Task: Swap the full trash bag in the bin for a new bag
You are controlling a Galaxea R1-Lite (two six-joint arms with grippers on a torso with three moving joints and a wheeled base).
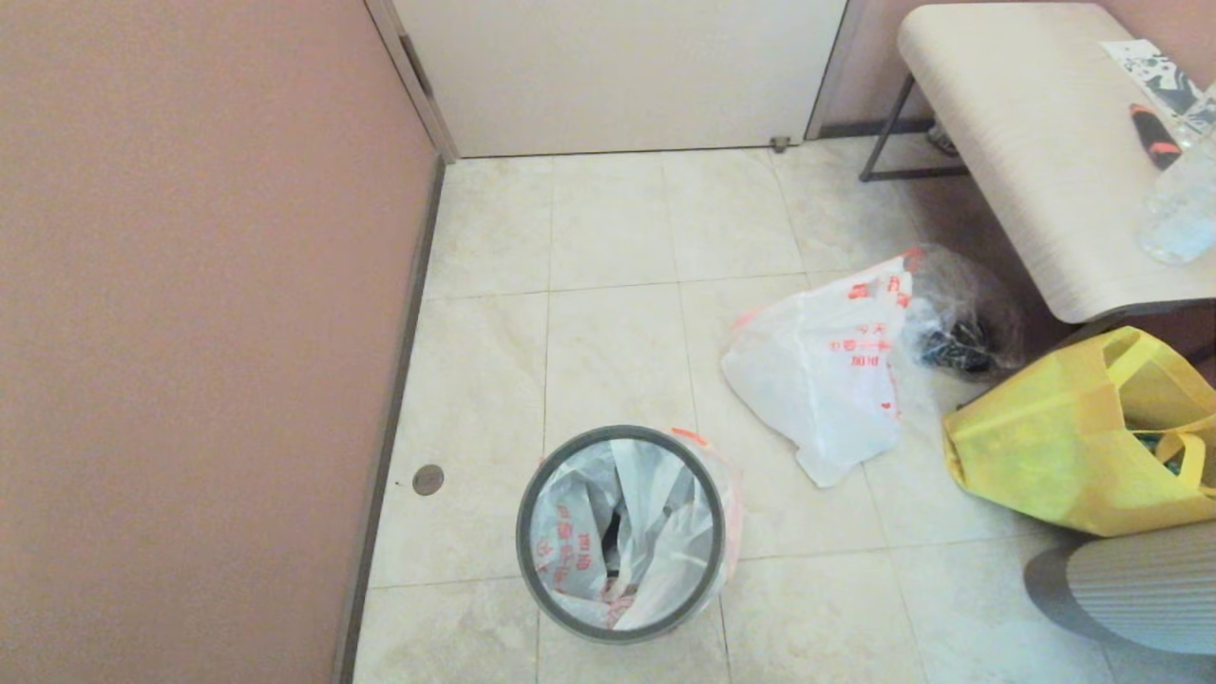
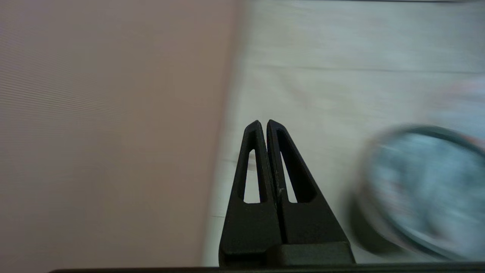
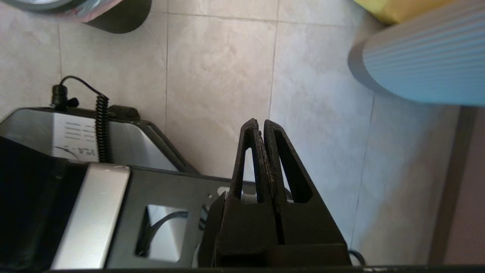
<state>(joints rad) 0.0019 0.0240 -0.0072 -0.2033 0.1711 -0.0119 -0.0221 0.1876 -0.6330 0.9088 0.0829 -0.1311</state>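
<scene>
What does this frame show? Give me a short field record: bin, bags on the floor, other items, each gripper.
bin: round, dark grey hoop rim, lined with a white printed bag
floor bag: white with red print, lying loose right of the bin
clear bag: dark contents, behind the white one
yellow tote: far right, by the bench
left gripper: shut, empty
right gripper: shut, empty, above the robot's base
</scene>
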